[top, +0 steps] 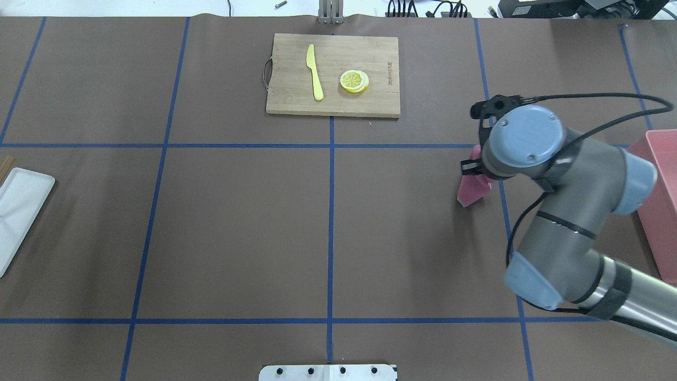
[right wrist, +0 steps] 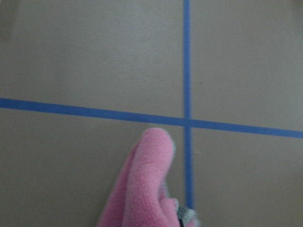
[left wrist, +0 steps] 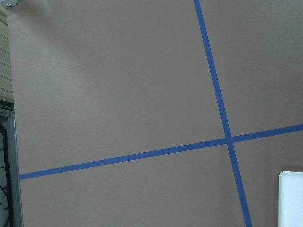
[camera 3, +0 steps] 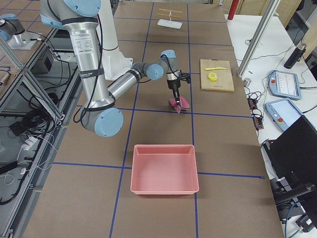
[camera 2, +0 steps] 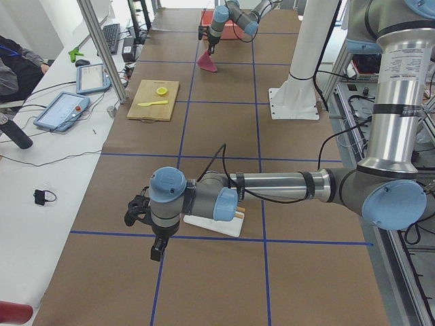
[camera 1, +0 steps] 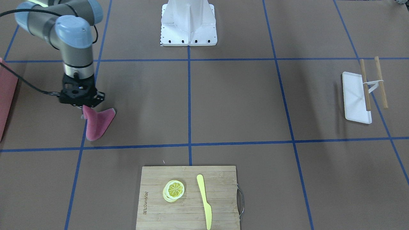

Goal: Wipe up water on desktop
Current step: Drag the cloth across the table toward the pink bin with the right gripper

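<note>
The desktop [camera 1: 236,102] is a matte brown surface with blue tape lines; no water shows on it. My right gripper [camera 1: 83,107] is shut on a pink cloth [camera 1: 97,124], which hangs from it with its lower end on or just above the desktop. The cloth also shows in the overhead view [top: 472,188], the exterior right view [camera 3: 178,103] and the right wrist view [right wrist: 142,189]. My left gripper [camera 2: 158,252] shows only in the exterior left view, low over the desktop beside a white tray [camera 2: 214,224]; I cannot tell whether it is open or shut.
A bamboo cutting board [camera 1: 188,198] carries a lemon slice [camera 1: 174,190] and a yellow knife [camera 1: 204,201]. The white tray [camera 1: 356,97] has two wooden sticks along one long side. A pink bin [camera 3: 164,168] stands at the robot's right. The white robot base [camera 1: 188,22] is mid-table.
</note>
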